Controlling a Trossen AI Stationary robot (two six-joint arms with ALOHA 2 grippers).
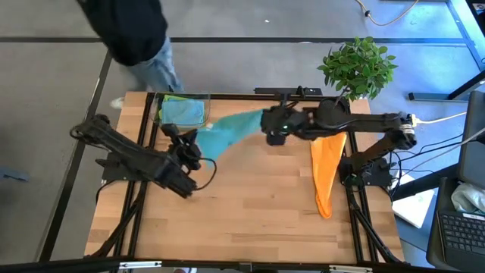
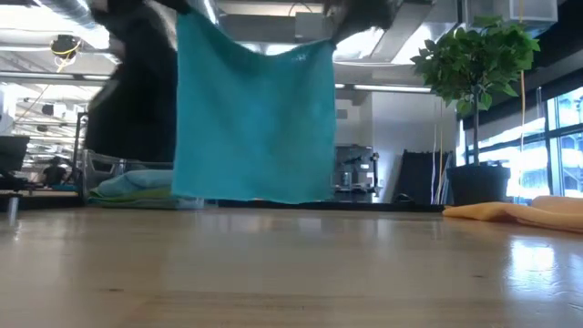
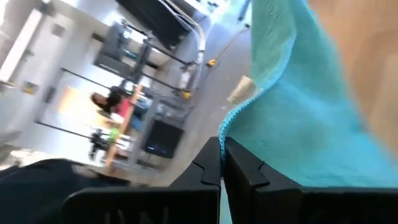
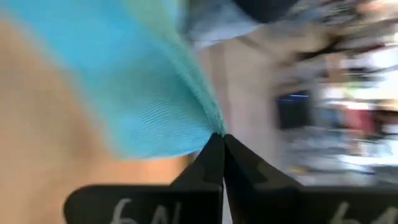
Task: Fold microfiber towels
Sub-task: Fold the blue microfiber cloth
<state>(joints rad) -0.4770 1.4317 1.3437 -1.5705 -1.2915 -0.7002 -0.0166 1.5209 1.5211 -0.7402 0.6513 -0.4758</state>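
Teal towel [image 2: 253,118] hung spread, flat, fuzzy, above far middle of tabletop [image 1: 250,205], lower edge just clear of it. Left tool [image 3: 222,163] and right tool [image 4: 219,155] each pinched closed on one top corner.

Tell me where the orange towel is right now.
In the high view the orange towel lies flat on the table's right side, under the right arm and below the potted plant, apart from the hanging teal towel.
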